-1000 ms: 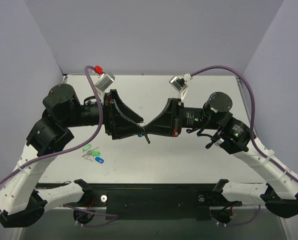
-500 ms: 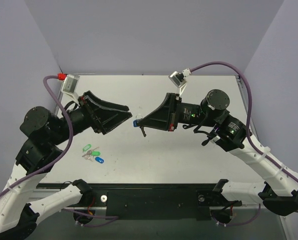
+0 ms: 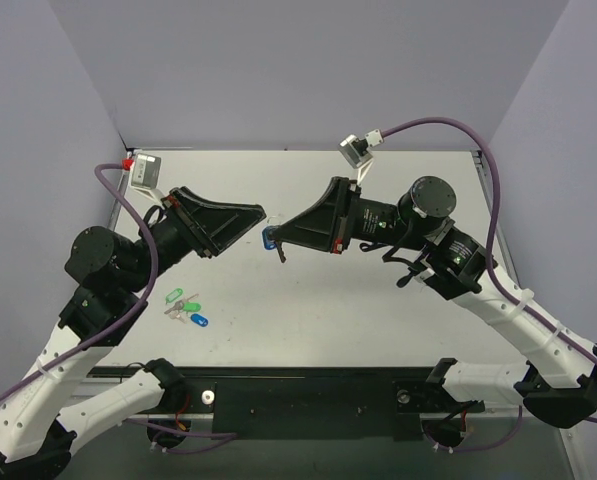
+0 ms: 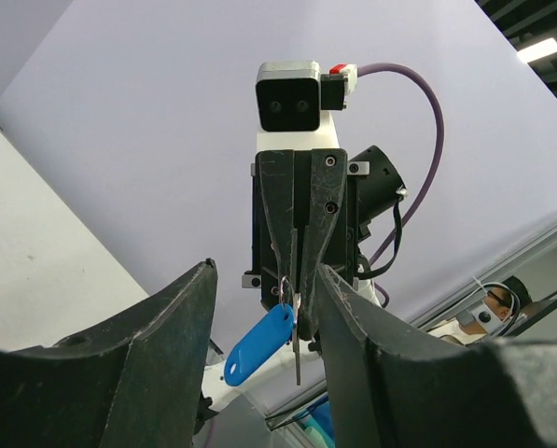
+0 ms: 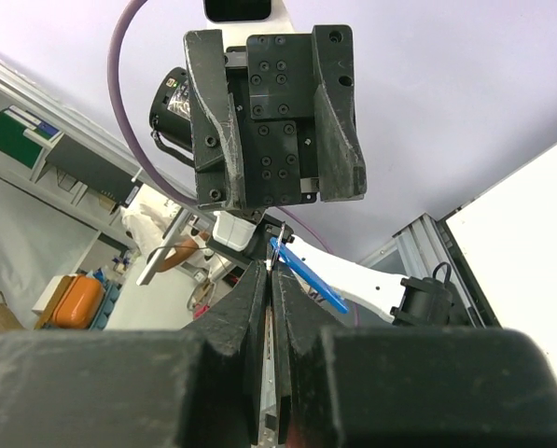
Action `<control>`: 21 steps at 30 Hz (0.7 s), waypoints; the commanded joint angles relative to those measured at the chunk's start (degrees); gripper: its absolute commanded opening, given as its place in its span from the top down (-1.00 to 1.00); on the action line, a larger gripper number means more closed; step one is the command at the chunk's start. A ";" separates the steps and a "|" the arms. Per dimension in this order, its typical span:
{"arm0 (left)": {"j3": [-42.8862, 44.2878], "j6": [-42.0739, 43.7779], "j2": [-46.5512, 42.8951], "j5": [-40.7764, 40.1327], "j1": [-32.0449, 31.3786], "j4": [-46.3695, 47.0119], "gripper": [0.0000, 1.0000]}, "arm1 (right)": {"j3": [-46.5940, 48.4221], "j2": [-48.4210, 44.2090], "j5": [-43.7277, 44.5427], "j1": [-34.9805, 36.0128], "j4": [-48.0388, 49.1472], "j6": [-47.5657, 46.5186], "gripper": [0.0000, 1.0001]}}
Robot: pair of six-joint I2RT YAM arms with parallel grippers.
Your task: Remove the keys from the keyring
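The keyring, a blue oval tag on a thin metal ring, hangs in the air from my right gripper, which is shut on the ring. The small silver key dangles from the same ring beside the tag. My left gripper is open and empty, just left of the tag, its tips facing the right gripper. In the left wrist view the tag and key hang between my open left fingers. In the right wrist view the tag sticks out past the shut right gripper.
A bunch of green and dark blue tags lies on the white table at the front left, below the left arm. Purple cables loop off both wrists. Grey walls close in the table on three sides.
The two grippers met tip to tip a second ago. The left gripper has pulled back to the left and stands open. The right gripper kept the tag and key and rose slightly.
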 commanded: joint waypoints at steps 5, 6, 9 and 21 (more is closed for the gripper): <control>1.32 -0.46 0.52 2.39 0.11 4.15 -0.04 | 2.15 0.47 0.16 -0.23 5.45 0.46 1.00; 1.40 -0.46 0.52 2.57 0.19 4.07 -0.02 | 2.15 0.47 0.08 -0.23 5.46 0.55 1.00; 1.58 -0.28 0.78 3.45 0.19 3.72 0.01 | 2.24 0.56 -0.01 -0.23 5.54 0.55 1.00; 2.11 0.25 1.40 5.39 0.11 2.57 0.48 | 2.15 0.91 -0.10 -0.23 6.07 0.90 1.00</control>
